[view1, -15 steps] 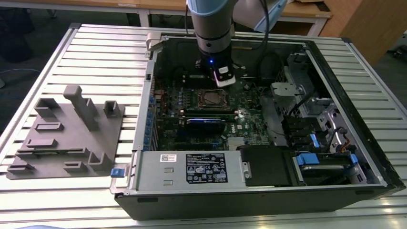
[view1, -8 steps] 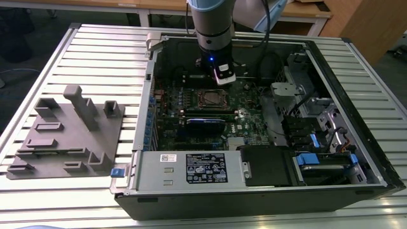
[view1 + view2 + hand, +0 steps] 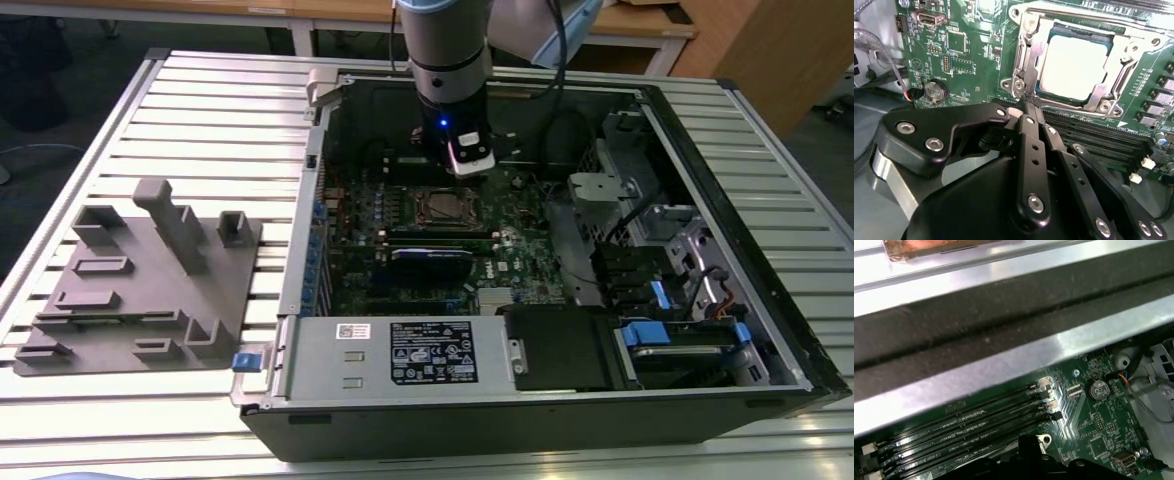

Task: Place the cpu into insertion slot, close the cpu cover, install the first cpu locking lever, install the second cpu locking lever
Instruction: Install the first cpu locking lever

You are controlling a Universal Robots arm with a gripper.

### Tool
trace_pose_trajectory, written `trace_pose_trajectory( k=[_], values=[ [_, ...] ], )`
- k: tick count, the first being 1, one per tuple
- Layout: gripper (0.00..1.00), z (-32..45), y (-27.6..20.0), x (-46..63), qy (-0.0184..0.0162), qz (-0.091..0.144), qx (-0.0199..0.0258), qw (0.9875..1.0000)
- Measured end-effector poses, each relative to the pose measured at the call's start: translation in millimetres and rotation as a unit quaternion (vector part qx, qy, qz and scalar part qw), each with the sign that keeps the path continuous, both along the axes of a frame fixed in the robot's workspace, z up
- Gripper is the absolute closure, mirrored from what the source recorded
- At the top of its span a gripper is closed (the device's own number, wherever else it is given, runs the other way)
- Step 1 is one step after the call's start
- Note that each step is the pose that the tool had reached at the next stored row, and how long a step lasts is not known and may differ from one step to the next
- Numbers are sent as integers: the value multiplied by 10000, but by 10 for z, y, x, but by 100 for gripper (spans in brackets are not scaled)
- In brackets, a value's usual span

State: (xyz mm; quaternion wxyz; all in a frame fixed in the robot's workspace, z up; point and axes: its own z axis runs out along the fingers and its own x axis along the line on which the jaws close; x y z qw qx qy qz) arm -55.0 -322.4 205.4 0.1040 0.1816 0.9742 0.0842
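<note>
Cpu in socket, just beyond jaws

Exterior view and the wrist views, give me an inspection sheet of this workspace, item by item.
Surface: slatted metal table carrying an open computer case.
Job's things: cpu seated in the insertion slot; cpu cover closed over it.
Clutter: grey fixture block at the exterior view's left.
Gripper: gripper shut, tips at the cover's corner.
Cables: black cables inside the case; thin wires near the coin battery.
Surroundings: wooden desks behind.
</note>
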Motion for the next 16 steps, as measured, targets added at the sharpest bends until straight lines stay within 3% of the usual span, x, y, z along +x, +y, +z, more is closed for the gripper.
trace_pose_trajectory(
  k=[12,16],
  values=[
    [89,0,0,0,0,0,-4,10000],
    [89,10,1,0,15,0,-46,10000]
  ],
)
